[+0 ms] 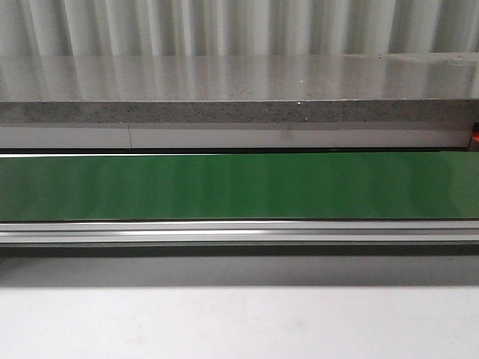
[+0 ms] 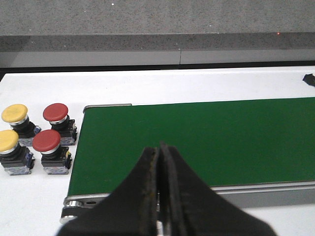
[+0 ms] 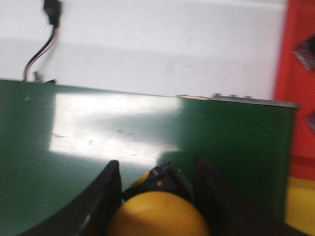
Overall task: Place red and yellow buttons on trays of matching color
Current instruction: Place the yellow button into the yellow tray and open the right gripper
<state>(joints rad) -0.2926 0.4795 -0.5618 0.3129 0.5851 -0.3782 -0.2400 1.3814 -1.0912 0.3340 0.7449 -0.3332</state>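
Out past the left gripper, off to its far side beyond the belt's end, four push buttons sat in a tight cluster on the white table: two yellow push buttons on the outside, two red push buttons next to them, nearest the green conveyor belt. The left gripper hung over the near edge of that belt with its fingers pressed together, nothing between them.

Over to the right gripper, and there was the action: a yellow push button sat pinched between its fingers, cap toward the camera, dark body showing just above it, held over the belt. Beyond the belt's end, ahead and to one side, lay the red tray, and the yellow tray just next to it, closer in. The picture was blurred, so the arm was probably on the move.

The step in hand looked like carrying this button to the yellow tray. Done well, that called for a firm grip across the belt, clearing the belt's metal end rail, stopping squarely over yellow and not the neighbouring red, and lowering before release so the top-heavy button landed upright.
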